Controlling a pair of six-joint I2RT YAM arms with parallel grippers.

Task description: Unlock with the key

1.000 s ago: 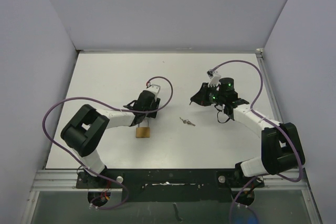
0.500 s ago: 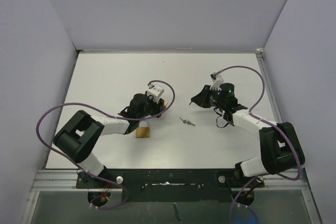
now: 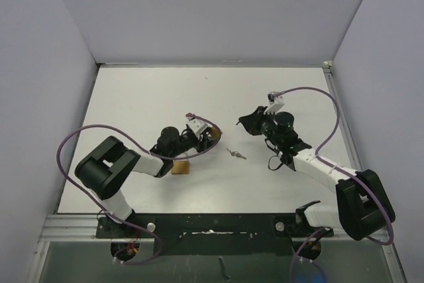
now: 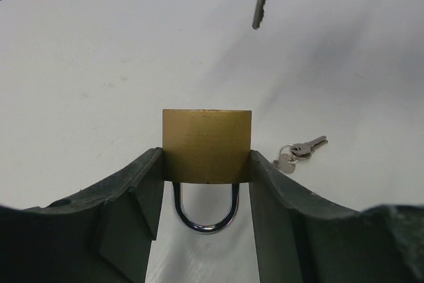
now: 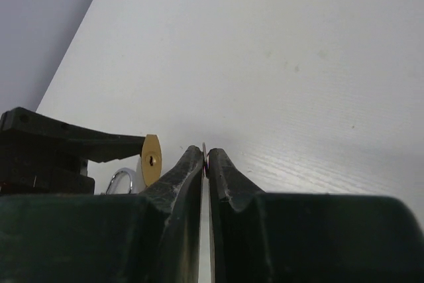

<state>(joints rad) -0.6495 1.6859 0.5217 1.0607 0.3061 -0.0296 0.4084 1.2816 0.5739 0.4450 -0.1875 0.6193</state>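
Padlock (image 4: 207,145): pinched across its brass sides by the left gripper (image 4: 207,158), shackle toward the wrist, keyhole end facing 3 o'clock in the top view. Key (image 4: 260,4): nipped flat between the closed-down fingers of the right gripper (image 5: 205,154), hanging at 1 o'clock of the padlock in the left wrist view, well apart from it. Probably best done so: bring the blade tip level with the keyhole (image 5: 152,160), match blade to slot, push straight along the body's axis, turn only once fully seated. Brace the left grip against that push. Ignore the spare keys (image 4: 299,152) lying at 3 o'clock of the padlock.
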